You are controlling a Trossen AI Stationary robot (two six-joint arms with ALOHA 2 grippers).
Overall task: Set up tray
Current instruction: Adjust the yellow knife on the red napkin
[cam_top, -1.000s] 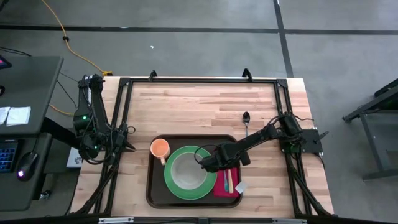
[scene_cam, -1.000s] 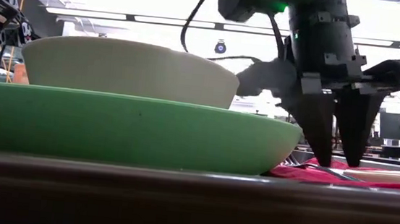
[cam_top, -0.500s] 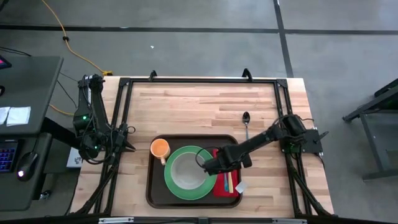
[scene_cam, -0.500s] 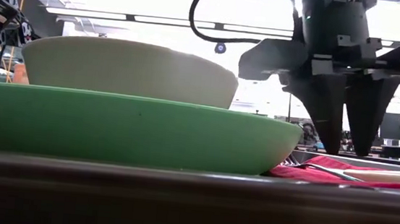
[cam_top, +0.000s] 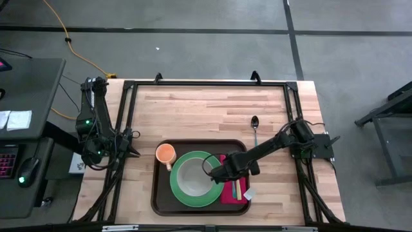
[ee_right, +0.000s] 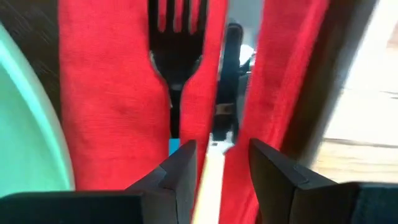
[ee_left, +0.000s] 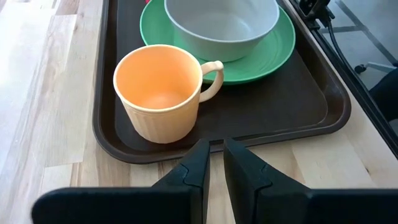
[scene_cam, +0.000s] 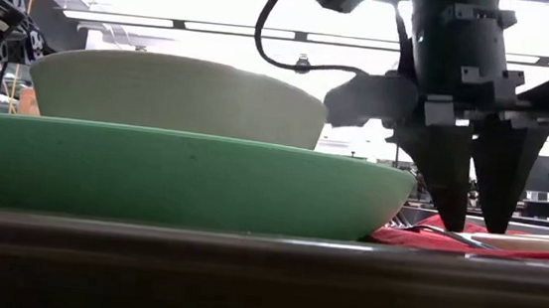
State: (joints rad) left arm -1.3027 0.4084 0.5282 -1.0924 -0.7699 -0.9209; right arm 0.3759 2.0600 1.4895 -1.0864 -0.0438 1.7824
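Lying near the table's front edge, the tray [cam_top: 158, 193] carried a green plate [cam_top: 177, 193] with a white bowl [cam_top: 192, 176], an orange cup [cam_top: 166, 154] and a red napkin [cam_top: 229, 191]. Reached across over the napkin, right gripper [cam_top: 217, 175], fingers slightly apart, empty. Seen from the right wrist: a dark fork [ee_right: 177, 62] on the napkin. Parked at the table's left edge, left gripper [ee_left: 214, 163], fingers nearly together. Beyond the tray, a spoon [cam_top: 255, 127].

Fork [ee_right: 176, 46] handle hidden behind right gripper [ee_right: 214, 163] fingers. Pale stick [ee_right: 210, 186] beside it blurred, cannot tell what. Green plate [ee_right: 25, 124] cut off at edge. Low view: tray [scene_cam: 244, 271] rim fills bottom, hides inside.
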